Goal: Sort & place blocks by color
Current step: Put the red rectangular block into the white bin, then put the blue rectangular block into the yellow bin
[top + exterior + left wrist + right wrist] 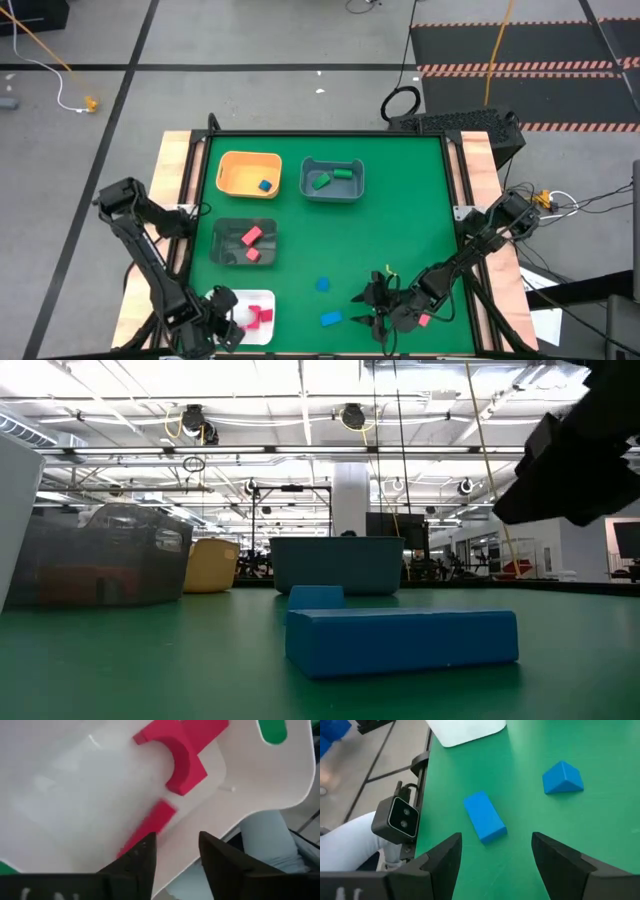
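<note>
High view: right tool (372, 303) released, lower centre, beside blue bar (330, 319); an off-centre descent could shove it. Left tool (222, 325) released over white tray (262, 297).

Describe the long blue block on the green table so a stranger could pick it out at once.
Start at the green table top and go to its near edge, between the flat white tray and the right hand. Two blue blocks lie loose there. The wanted long blue rectangular bar lies flat nearest the edge; its neighbour, the small blue wedge-shaped block, is shorter and has a sloped top.
</note>
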